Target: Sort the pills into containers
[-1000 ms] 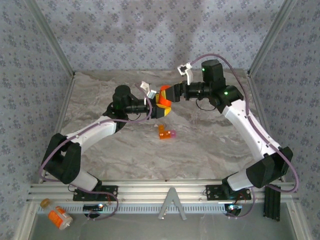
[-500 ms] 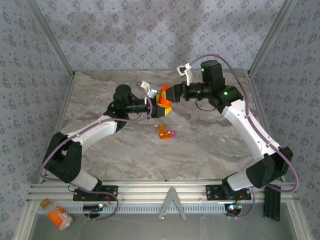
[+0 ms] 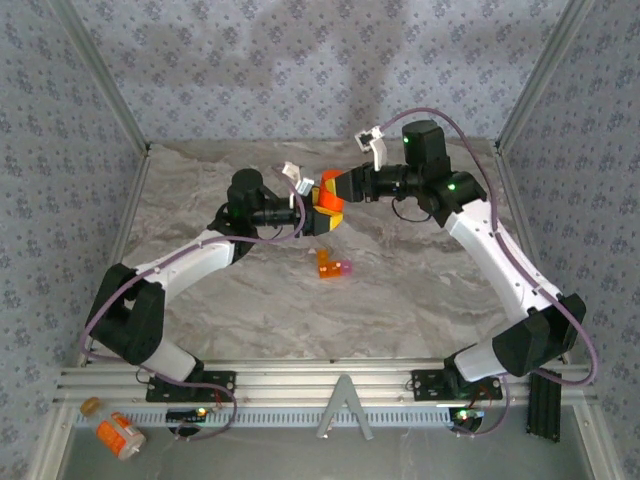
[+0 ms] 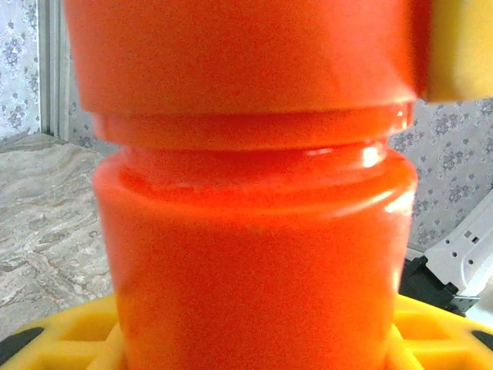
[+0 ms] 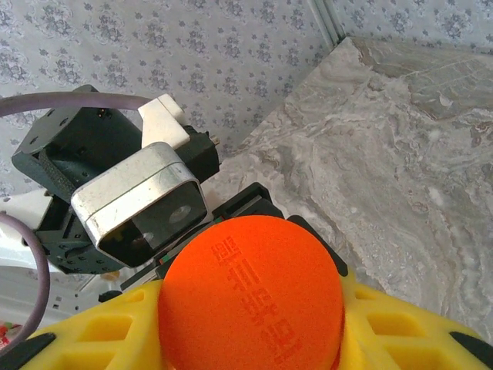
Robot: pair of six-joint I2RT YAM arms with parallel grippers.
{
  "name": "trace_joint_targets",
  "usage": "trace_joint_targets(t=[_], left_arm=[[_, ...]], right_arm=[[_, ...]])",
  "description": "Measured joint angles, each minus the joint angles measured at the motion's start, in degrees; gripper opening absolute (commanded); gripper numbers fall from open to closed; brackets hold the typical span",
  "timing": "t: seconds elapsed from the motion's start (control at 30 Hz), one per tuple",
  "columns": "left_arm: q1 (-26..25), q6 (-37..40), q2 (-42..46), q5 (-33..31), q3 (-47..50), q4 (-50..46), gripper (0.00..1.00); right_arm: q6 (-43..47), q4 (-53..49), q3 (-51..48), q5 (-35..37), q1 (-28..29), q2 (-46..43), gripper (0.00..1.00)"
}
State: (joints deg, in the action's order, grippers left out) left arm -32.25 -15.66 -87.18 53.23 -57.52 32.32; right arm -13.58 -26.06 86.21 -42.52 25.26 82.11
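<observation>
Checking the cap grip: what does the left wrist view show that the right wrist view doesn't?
Left wrist: the pill bottle side-on, body and neck under its cap, seated in the yellow fingers of the left pincer. Right wrist: the cap's round top with raised lettering, and the left arm's wrist camera behind it. Both: the orange cap, yellow fingers against it, the marble table.

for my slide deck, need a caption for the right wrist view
Yellow pads of the right gripper against the orange cap of the pill bottle, left wrist camera behind, marble table beyond
</observation>
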Motion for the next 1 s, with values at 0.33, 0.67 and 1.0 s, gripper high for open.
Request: trace_joint_targets(t=[0.33,0.67,1.0], left_arm=[[-1.44,3.72,0.17,-8.63,0.0,-3.69,0.0],[-4.63,4.76,0.61,-23.41,1.68,-4.2,0.0],[-4.9,6.16,1.64,-24.24,1.38,-6.47,0.0]], right_arm=[[-1.9,7.39,-6.54,15.28,4.83,-3.61,0.27],[-4.94,15.89,-12.26,29.03,9.4,-4.66,0.27],[-4.96,9.88,-7.45,24.35,7.69,-2.6,0.28]])
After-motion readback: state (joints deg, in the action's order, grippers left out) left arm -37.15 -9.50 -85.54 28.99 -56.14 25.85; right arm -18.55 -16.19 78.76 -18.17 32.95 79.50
